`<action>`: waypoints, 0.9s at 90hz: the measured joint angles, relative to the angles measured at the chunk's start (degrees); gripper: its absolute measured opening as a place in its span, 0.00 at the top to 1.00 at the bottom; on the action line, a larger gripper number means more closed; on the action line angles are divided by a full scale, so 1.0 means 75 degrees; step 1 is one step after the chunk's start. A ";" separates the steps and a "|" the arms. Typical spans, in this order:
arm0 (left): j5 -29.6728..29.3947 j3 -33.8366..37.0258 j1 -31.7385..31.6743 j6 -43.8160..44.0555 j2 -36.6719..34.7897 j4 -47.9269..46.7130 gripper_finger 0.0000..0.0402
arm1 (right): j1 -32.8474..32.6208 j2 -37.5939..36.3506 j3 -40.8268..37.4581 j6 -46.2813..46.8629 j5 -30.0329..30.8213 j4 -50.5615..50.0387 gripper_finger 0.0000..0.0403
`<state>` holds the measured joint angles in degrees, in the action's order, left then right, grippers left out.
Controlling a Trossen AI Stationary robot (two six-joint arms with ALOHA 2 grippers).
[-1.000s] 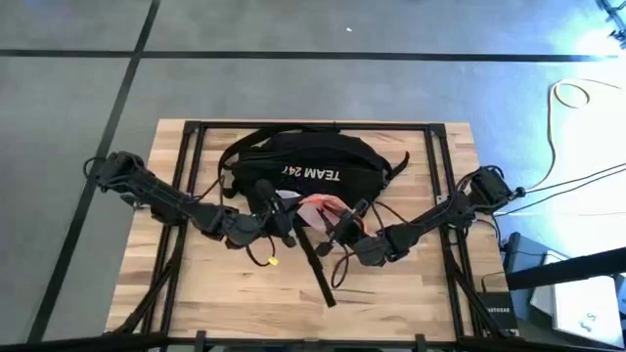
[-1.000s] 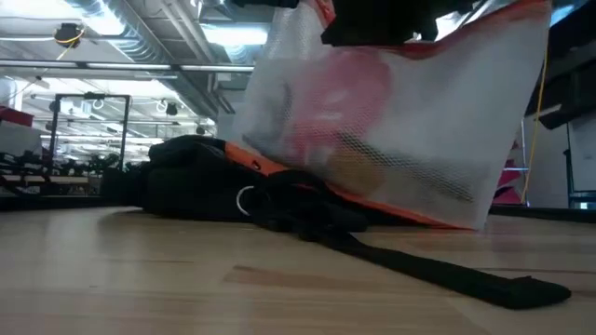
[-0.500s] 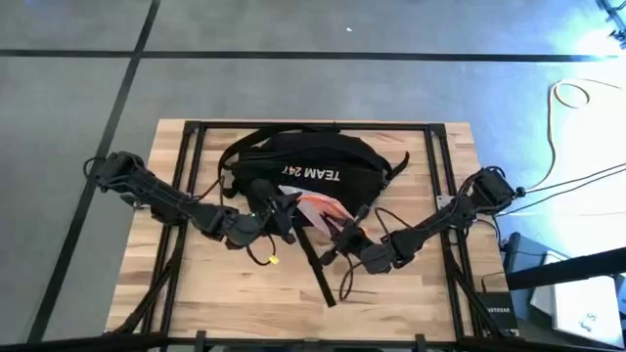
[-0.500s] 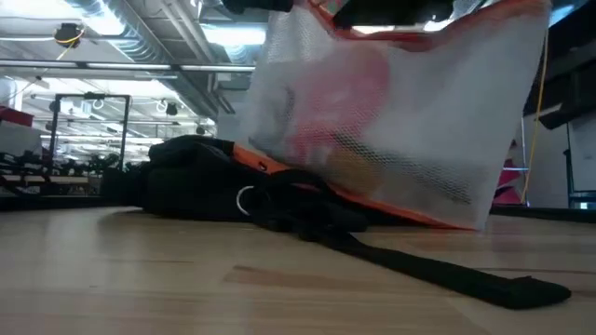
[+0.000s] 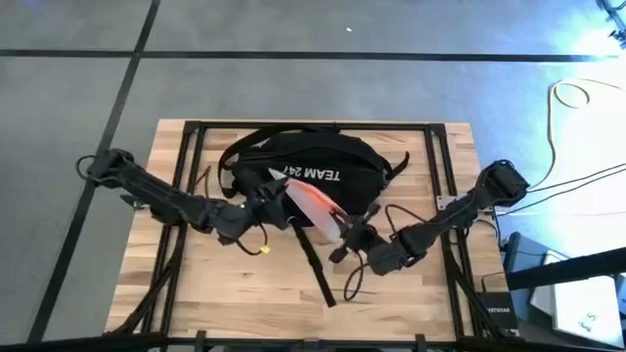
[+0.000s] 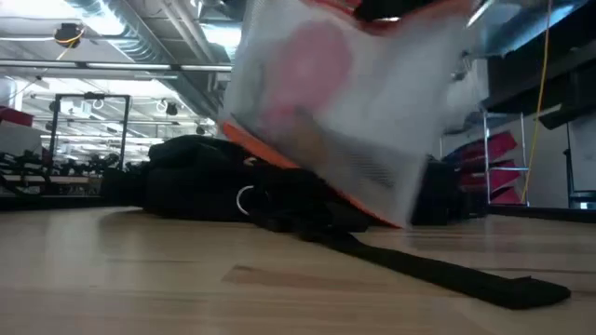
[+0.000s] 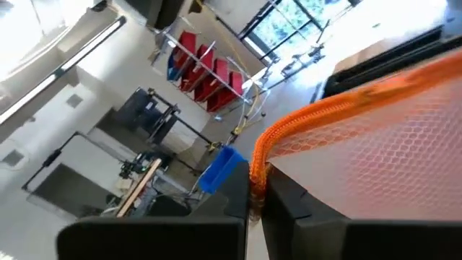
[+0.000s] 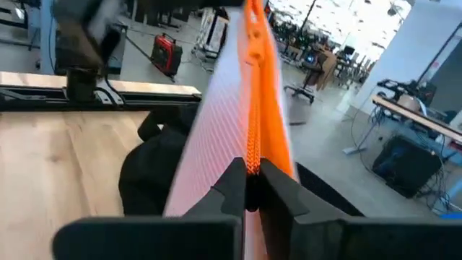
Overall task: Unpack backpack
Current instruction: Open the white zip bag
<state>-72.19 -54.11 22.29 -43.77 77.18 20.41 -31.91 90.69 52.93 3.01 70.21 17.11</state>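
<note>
The black backpack (image 5: 305, 161) with white "TEAM 247" lettering lies flat at the table's far middle, also seen in the low view (image 6: 191, 177). One of its black straps (image 5: 317, 266) trails across the wood toward the near edge. A translucent mesh pouch with orange trim (image 5: 315, 203) hangs just in front of the backpack, and something pink shows inside the pouch (image 6: 340, 102). My left gripper (image 5: 278, 196) is shut on its left end and my right gripper (image 5: 344, 231) on its right end. My left gripper pinches the pouch's orange top trim (image 7: 254, 167) between its two fingers, at the pouch's left end. The pouch hangs below the hold, its mesh stretched away toward the other arm. My right gripper pinches the same orange trim (image 8: 250, 160) at the pouch's right end, its fingers across the edge. The pouch's body hangs below; whether its lower edge (image 6: 307, 172) touches the backpack, I cannot tell.
Black frame rails (image 5: 192, 166) run along the table's left, right and far sides. The long strap (image 6: 447, 272) lies flat on the near part of the table. Bare wood (image 5: 196, 284) lies at the near left and near right.
My right gripper has moved toward the table's near right and my left gripper a little toward the far edge, both staying shut on the trim. The pouch has come up and been drawn out between them, and it has swung over the backpack.
</note>
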 joint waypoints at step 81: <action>-0.0469 0.0003 0.0017 0.5624 -0.2479 -0.5607 1.00 | -0.0299 -0.1092 0.0006 0.5559 -0.1023 -0.6395 1.00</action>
<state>-75.71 -54.08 22.41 -1.60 58.59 -21.65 -34.15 82.50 52.97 44.71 62.54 -30.86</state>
